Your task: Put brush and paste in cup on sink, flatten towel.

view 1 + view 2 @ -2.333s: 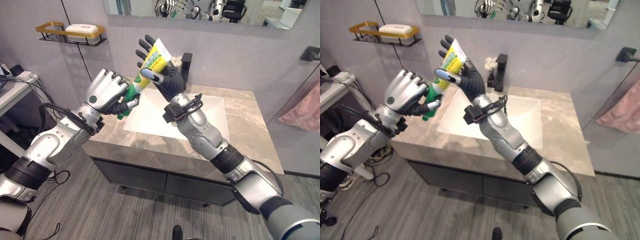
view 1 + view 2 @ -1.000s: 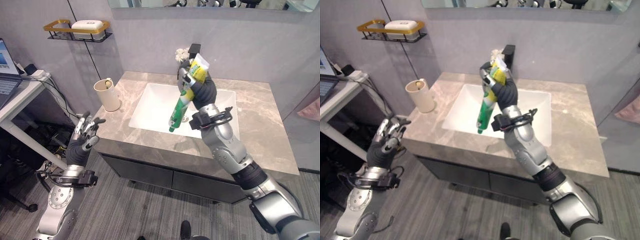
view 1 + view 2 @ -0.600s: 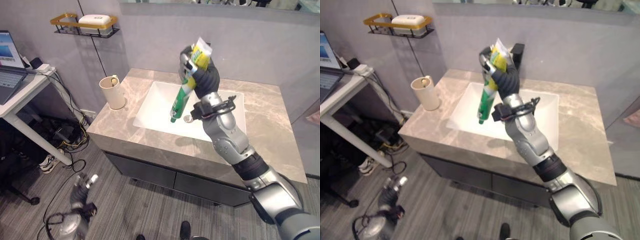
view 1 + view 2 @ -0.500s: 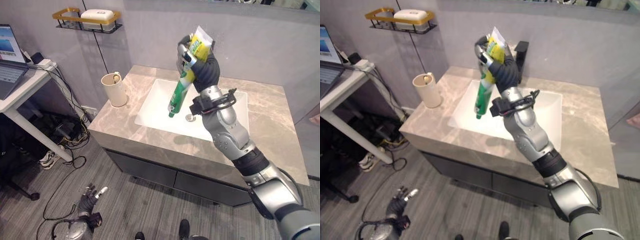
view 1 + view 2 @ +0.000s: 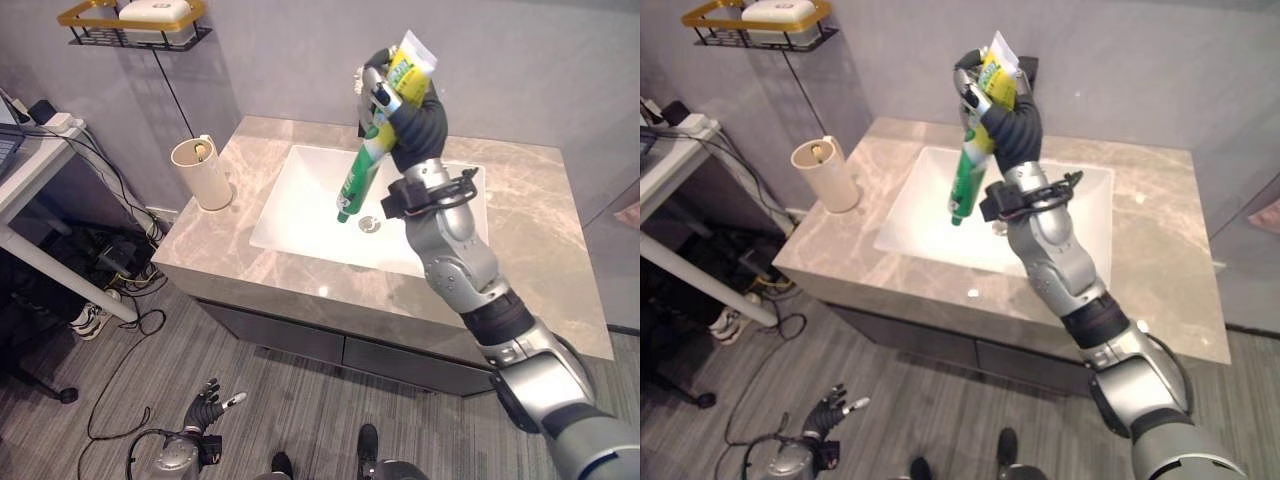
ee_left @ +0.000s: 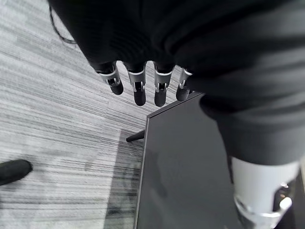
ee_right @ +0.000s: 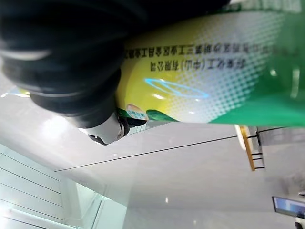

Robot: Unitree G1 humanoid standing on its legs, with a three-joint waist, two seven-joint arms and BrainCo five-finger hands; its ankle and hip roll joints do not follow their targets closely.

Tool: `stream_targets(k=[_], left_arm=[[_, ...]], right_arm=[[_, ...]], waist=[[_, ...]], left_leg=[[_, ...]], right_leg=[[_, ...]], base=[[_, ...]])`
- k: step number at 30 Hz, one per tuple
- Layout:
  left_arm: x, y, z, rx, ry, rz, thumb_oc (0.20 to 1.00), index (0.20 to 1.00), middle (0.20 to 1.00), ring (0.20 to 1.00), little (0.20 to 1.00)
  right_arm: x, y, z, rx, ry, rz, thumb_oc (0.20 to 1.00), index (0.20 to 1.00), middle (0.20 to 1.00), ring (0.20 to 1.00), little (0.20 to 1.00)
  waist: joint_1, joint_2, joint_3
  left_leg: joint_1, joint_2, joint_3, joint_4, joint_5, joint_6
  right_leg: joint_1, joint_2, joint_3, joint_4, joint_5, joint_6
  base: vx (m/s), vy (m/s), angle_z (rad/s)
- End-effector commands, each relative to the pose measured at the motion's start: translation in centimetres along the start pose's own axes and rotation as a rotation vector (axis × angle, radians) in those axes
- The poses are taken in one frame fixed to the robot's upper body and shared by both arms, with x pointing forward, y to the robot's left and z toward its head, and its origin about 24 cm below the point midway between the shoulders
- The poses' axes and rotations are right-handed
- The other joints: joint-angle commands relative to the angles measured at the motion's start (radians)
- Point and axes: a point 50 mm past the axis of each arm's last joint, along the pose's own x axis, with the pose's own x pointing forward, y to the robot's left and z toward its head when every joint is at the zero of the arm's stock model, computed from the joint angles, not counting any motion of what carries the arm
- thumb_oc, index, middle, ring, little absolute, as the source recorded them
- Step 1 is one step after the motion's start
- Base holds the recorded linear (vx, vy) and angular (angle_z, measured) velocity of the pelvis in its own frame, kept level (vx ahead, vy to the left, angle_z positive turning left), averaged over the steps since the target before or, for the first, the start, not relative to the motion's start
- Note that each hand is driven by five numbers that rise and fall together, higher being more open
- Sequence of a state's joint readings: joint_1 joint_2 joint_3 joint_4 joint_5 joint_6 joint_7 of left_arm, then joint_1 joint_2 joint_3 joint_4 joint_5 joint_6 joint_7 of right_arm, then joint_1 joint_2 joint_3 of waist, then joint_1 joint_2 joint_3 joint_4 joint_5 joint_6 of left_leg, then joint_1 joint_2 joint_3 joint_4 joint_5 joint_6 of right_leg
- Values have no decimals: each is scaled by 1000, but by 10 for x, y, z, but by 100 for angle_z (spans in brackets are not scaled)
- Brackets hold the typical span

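Marble-topped vanity point(image 5: 520, 250) with a white sink point(image 5: 300, 205); the cup point(image 5: 200, 172) stands at its nine o'clock. Right hand point(image 5: 405, 110) grips the toothpaste tube point(image 5: 362, 170) high over the basin, cap down — the paste step, calling for a carry toward the cup. Left hand point(image 5: 207, 398) hangs low in front of the vanity, fingers relaxed.

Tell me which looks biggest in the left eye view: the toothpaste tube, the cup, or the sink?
1. The sink looks biggest.
2. The toothpaste tube, held up in the right hand nearer the camera, so maybe flattered.
3. The cup, much shorter-looking.
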State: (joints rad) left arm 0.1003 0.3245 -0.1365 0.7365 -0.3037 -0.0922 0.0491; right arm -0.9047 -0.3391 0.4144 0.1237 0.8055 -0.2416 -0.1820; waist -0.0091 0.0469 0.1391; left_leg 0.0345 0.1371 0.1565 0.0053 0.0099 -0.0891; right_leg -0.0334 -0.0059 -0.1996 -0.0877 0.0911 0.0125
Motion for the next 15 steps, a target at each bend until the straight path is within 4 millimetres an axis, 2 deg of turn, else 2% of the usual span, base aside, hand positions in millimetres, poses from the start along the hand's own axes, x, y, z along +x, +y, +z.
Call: stream_targets(k=[1, 3, 4, 5, 6, 9, 10, 11, 12, 13, 14, 15], left_arm=[[-1, 24, 10, 88, -48, 64, 1000, 1000, 1000, 1000, 1000], [-1, 27, 14, 87, -60, 80, 1000, 1000, 1000, 1000, 1000], [-1, 28, 14, 87, -61, 81, 1000, 1000, 1000, 1000, 1000], [0, 28, 18, 109, -74, 82, 1000, 1000, 1000, 1000, 1000], [0, 29, 19, 117, -77, 83, 1000, 1000, 1000, 1000, 1000], [3, 30, 24, 144, -87, 92, 1000, 1000, 1000, 1000, 1000], [4, 30, 26, 158, -96, 92, 1000, 1000, 1000, 1000, 1000], [4, 30, 26, 168, -98, 94, 1000, 1000, 1000, 1000, 1000], [4, 31, 28, 176, -106, 99, 1000, 1000, 1000, 1000, 1000], [4, 28, 31, 192, -125, 94, 1000, 1000, 1000, 1000, 1000], [5, 26, 36, 200, -146, 83, 1000, 1000, 1000, 1000, 1000], [5, 22, 42, 193, -174, 72, 1000, 1000, 1000, 1000, 1000]], right_arm=[[32, 36, 46, 6, -245, 105, 200, 200, 200, 200, 200], [34, 42, 48, 12, -258, 119, 200, 200, 200, 200, 200], [34, 42, 48, 12, -259, 119, 200, 200, 200, 200, 200], [35, 42, 49, 15, -263, 112, 200, 200, 200, 200, 200], [34, 41, 50, 9, -268, 108, 200, 200, 200, 200, 200], [34, 39, 47, -2, -257, 101, 200, 200, 200, 200, 200], [33, 39, 45, -4, -252, 96, 200, 200, 200, 200, 200], [32, 40, 42, -3, -244, 97, 200, 200, 200, 200, 200], [30, 40, 38, -11, -232, 95, 200, 200, 200, 200, 200], [29, 37, 36, -34, -227, 88, 200, 200, 200, 200, 200], [29, 36, 37, -48, -226, 86, 200, 200, 200, 200, 200], [28, 34, 36, -72, -221, 78, 200, 200, 200, 200, 200]], waist=[[20, -85, -4], [43, -108, 22], [40, -106, 22], [63, -125, 49], [60, -125, 51], [64, -110, 50], [68, -106, 51], [73, -97, 51], [81, -86, 52], [82, -68, 49], [82, -61, 45], [85, -47, 31]], left_leg=[[-24, 6, -56, 267, 105, -17], [-110, -1, -95, 443, 166, -10], [-119, 1, -100, 454, 162, -10], [-201, -35, -121, 581, 179, -1], [-252, -25, -92, 597, 178, 0], [-337, -3, -50, 437, 163, -3], [-336, 0, -31, 332, 165, -3], [-350, 1, -14, 222, 180, -11], [-362, 9, -16, 132, 224, -29], [-378, 42, -7, 47, 283, -57], [-364, 45, 4, 31, 287, -61], [-322, 35, 16, 30, 253, -49]], right_leg=[[37, -22, 116, 12, 4, -23], [59, -14, 125, 8, -4, -43], [57, -12, 122, 8, -4, -44], [74, -17, 122, 7, -10, -54], [81, -16, 110, 2, -21, -55], [95, -21, 108, 0, -36, -39], [99, -26, 120, 0, -40, -27], [108, -29, 129, 0, -51, -17], [120, -29, 138, 0, -61, -8], [142, -34, 146, 0, -79, 3], [158, -39, 151, 0, -89, 12], [192, -56, 173, 0, -114, 29]], base=[[-8, -205, 14], [-6, -202, 41], [-6, -212, 35], [6, -164, -2], [47, -161, -14], [127, 59, 8], [207, 173, 10], [238, 210, -2], [325, 270, -24], [332, 267, -46], [436, 360, -48], [273, 231, -47]])
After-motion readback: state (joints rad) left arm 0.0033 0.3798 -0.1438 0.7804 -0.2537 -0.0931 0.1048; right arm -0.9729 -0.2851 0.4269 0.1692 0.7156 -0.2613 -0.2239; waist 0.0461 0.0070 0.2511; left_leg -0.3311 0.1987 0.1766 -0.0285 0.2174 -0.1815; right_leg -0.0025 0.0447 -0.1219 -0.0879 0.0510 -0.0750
